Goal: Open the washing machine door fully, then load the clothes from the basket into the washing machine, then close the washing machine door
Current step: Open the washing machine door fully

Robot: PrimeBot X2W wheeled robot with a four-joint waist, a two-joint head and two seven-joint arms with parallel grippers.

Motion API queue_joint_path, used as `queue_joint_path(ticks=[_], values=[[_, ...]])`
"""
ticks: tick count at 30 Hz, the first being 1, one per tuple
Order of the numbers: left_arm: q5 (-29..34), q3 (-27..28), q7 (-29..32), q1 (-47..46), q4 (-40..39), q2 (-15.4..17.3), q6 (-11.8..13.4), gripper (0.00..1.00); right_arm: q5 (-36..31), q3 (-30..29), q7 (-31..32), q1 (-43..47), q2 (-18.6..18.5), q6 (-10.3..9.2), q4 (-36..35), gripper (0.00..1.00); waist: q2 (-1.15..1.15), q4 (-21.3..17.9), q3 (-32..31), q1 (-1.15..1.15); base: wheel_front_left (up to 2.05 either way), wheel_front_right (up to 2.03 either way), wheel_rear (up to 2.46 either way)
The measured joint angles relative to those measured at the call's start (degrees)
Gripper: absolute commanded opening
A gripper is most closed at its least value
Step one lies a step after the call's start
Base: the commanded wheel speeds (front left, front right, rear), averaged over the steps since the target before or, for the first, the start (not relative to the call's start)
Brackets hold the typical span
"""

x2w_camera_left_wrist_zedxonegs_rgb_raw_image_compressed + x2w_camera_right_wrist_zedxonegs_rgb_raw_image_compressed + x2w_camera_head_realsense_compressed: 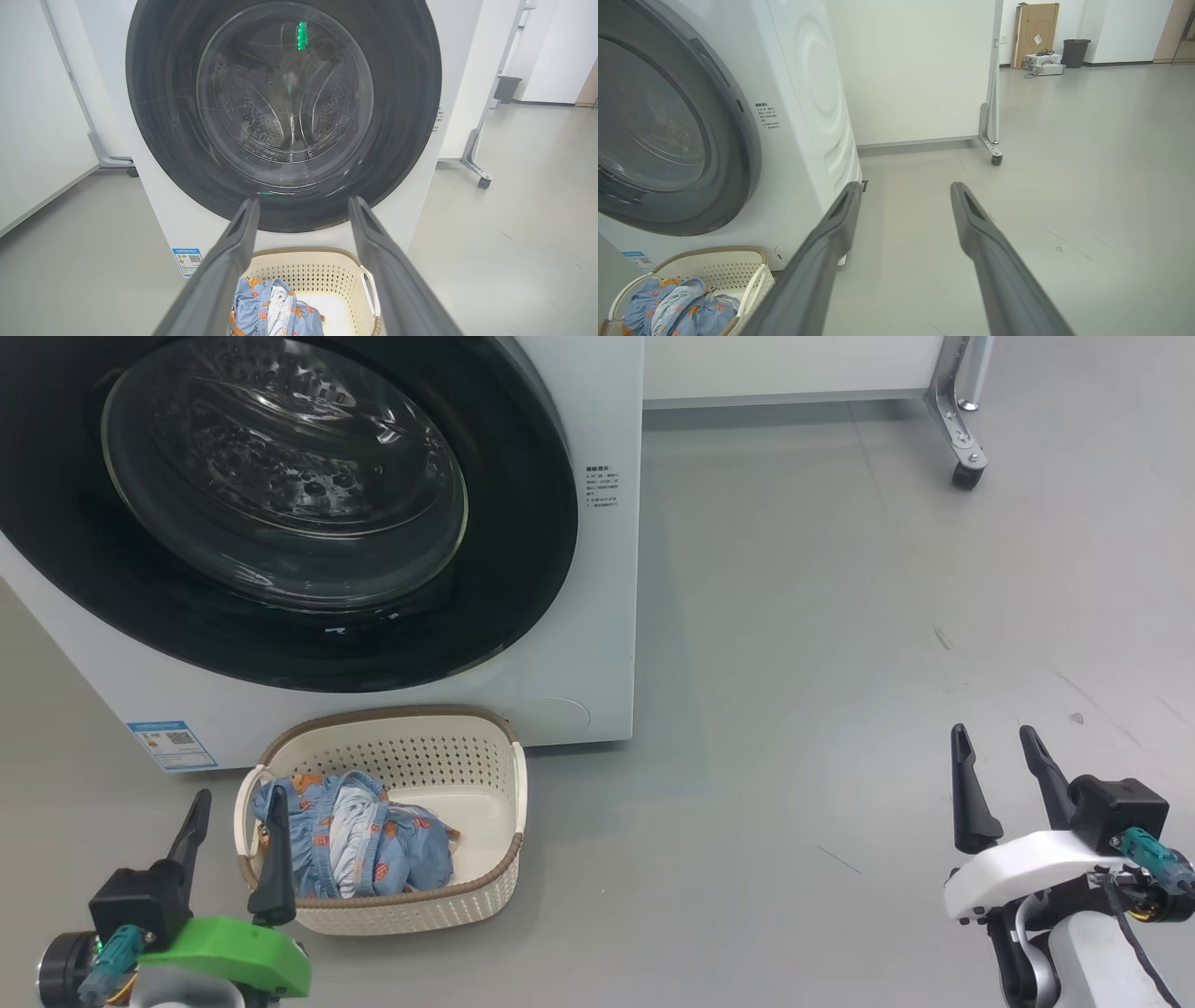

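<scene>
You see bare grey floor [794, 663] open on your right, up to a wheeled partition [794, 364]. The basket [420, 907] holding the clothes [373, 845] sits just before the washing machine [602, 644], door [523, 569] shut. Left gripper [240, 793] and right gripper [992, 732] gape, empty.

washing machine door [280, 504] shut, barring the way in, basket [392, 747] open-topped below it, floor [840, 709] free rightward
</scene>
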Motion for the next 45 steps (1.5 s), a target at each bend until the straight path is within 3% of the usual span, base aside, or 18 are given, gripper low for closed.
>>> queue_joint_path(ticks=[16,28,37,44,45], values=[[0.4,-0.1,0.0,0.4,-0.8,-0.2,-0.2,1.0,0.2,-2.2,0.0,-0.1,0.8,0.8,-0.5,1.0,0.0,0.3,-0.4,0.0,0.0,0.0,0.0],[0.5,-1.8,-0.1,1.1,-1.8,-0.3,-0.2,1.0,6.0,-6.7,-0.4,-2.9,2.0,2.53,-2.1,1.0,0.0,1.4,-0.1,0.0,0.0,0.0,0.0],[0.5,-3.2,-0.1,1.5,-1.9,-0.4,-0.2,1.0,19.1,-12.9,-0.4,-6.4,3.9,3.78,-1.7,1.0,0.0,3.4,0.8,0.0,0.0,0.0,0.0],[0.5,-4.4,-0.1,1.5,-2.1,-0.5,-0.3,1.0,35.6,-17.5,1.9,-11.4,4.8,4.72,0.3,1.0,0.0,5.5,1.9,0.0,0.0,0.0,0.0],[0.4,-4.5,-0.1,1.5,-2.1,-0.5,-0.3,1.0,37.4,-17.9,2.5,-12.2,4.8,4.72,0.5,0.55,0.0,5.7,2.1,0.0,0.0,0.0,0.0]])
